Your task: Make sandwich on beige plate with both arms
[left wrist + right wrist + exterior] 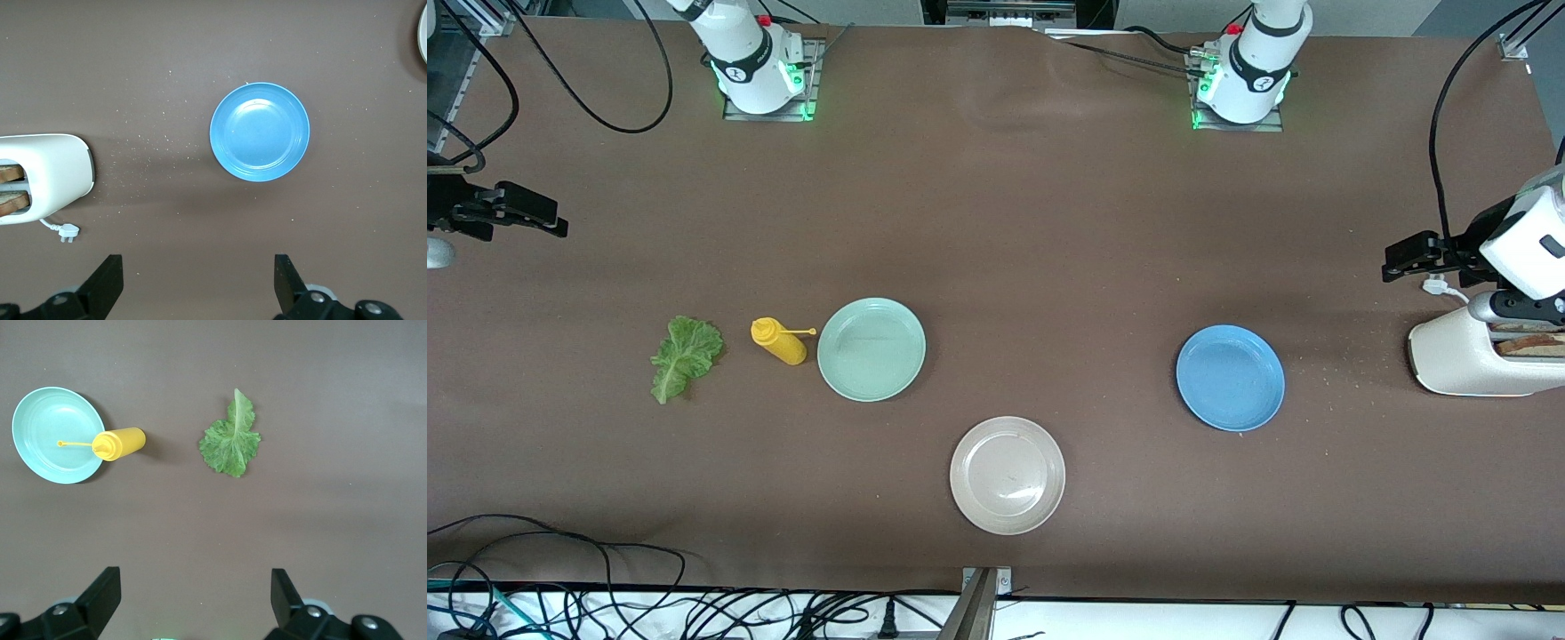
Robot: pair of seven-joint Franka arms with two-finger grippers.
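Observation:
The beige plate (pixel 1007 475) lies bare near the table's front edge. No sandwich is in view. A green lettuce leaf (pixel 685 356) (pixel 231 440) lies flat toward the right arm's end. Two brown bread slices (pixel 1529 342) (pixel 12 190) stand in a white toaster (pixel 1467 360) (pixel 47 175) at the left arm's end. My left gripper (pixel 1396 260) (pixel 199 280) hangs open and empty over the table next to the toaster. At the other end, above bare table, my right gripper (pixel 551 218) (pixel 195 597) is open and empty too.
A mint-green plate (pixel 871 348) (pixel 57 433) sits mid-table with a yellow squeeze bottle (pixel 780 341) (pixel 120 444) lying beside it. A blue plate (pixel 1230 377) (pixel 260 131) lies toward the left arm's end. Crumbs and the toaster's plug (pixel 67 231) lie near the toaster.

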